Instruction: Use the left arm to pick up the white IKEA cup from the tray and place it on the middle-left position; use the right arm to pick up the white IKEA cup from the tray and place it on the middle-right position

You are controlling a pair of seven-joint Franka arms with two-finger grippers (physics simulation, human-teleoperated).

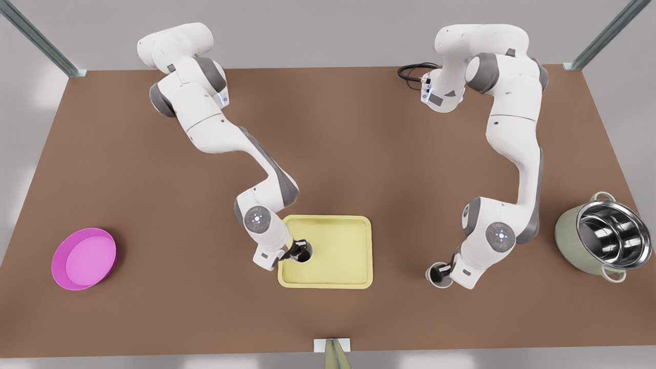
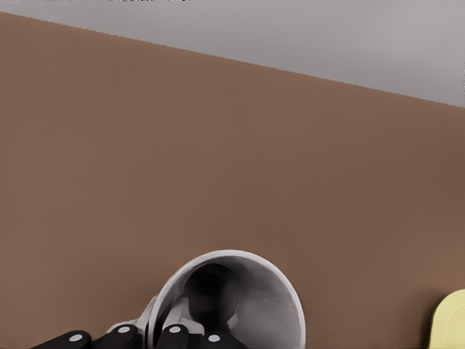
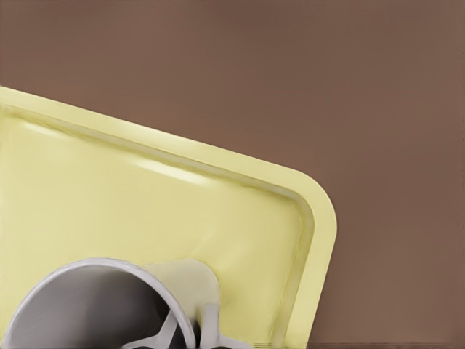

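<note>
Two glossy white cups, one in each hand.
I see the right hand (image 1: 299, 249) grasping a cup (image 1: 304, 252) on the smooth yellow tray (image 1: 338, 251); the left hand (image 1: 447, 270) grasps its cup (image 1: 439, 274) over the matte brown desk (image 1: 359, 143).

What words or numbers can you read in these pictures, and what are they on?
None: no word, number or brand can be read anywhere.
Tray cup, at the right gripper on the yellow tray: plain.
Table cup, at the left gripper on the table: plain.
Magenta bowl and steel pot: plain.
Arm joint discs: tiny dots, too small to read.
</note>
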